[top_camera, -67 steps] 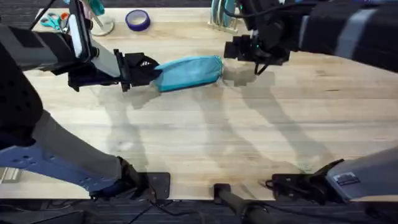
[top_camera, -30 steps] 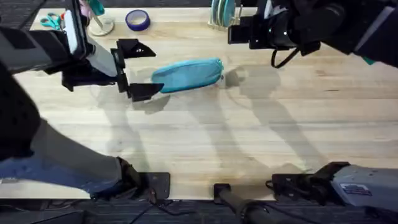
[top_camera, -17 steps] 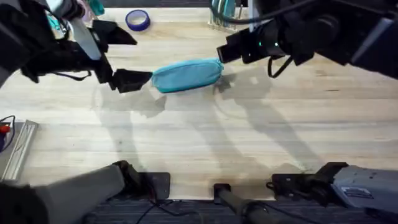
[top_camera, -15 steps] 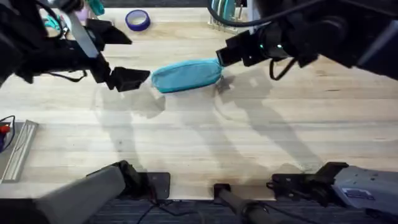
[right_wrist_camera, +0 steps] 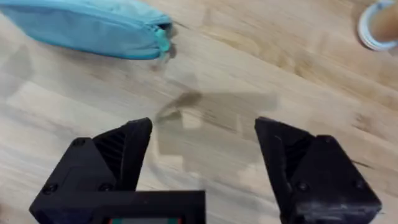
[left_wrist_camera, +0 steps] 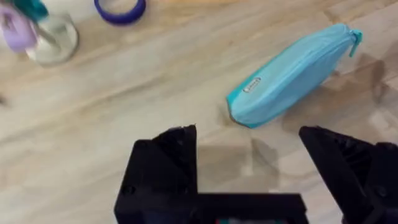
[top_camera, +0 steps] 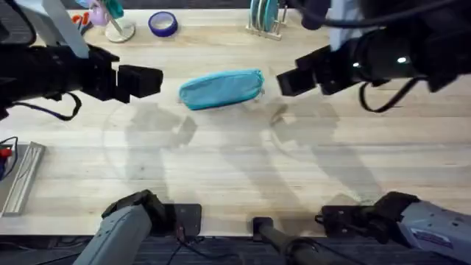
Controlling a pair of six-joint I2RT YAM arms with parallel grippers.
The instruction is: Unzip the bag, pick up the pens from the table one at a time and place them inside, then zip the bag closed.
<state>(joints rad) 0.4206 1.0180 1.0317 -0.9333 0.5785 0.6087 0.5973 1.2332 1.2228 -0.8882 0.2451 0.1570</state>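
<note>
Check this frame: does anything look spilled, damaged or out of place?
Nothing stands out. The bag lies zipped and intact on the table, with the left hand and right hand both open and clear of it. No pens lie loose on the wood.

Both arms are a mix of matte black and light grey, chunky boxy links with loose black cables looping off them, and the right one has a small white light glowing on its housing plus a grey section with a little label near the base. The left tool has two thick black blocky fingers with angled tips. The right tool is the same deal, and you can spot small round screws sunk into its fingers.
</note>
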